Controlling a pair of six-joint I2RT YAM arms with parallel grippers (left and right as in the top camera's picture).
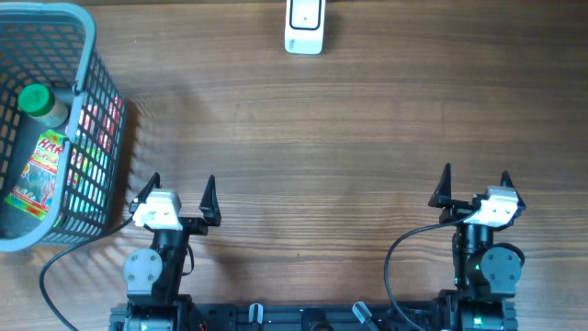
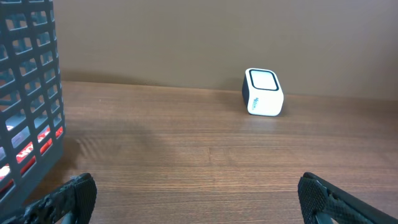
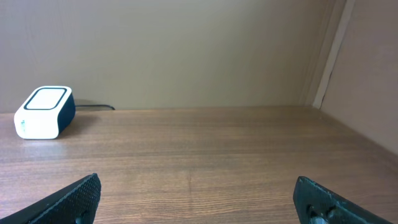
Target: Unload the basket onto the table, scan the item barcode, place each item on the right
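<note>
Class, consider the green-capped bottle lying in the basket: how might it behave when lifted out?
The bottle looks cylindrical, so it would probably roll if laid on the table. Its surface looks glossy, so it is perhaps slippery.

No text can be read. The packet (image 1: 39, 156) in the basket (image 1: 89, 55) at the bench's left edge has a yellow-green label (image 1: 37, 175) with red lettering, too small to make out. The barcode scanner (image 2: 263, 92) carries a tiny blue mark, illegible.
</note>
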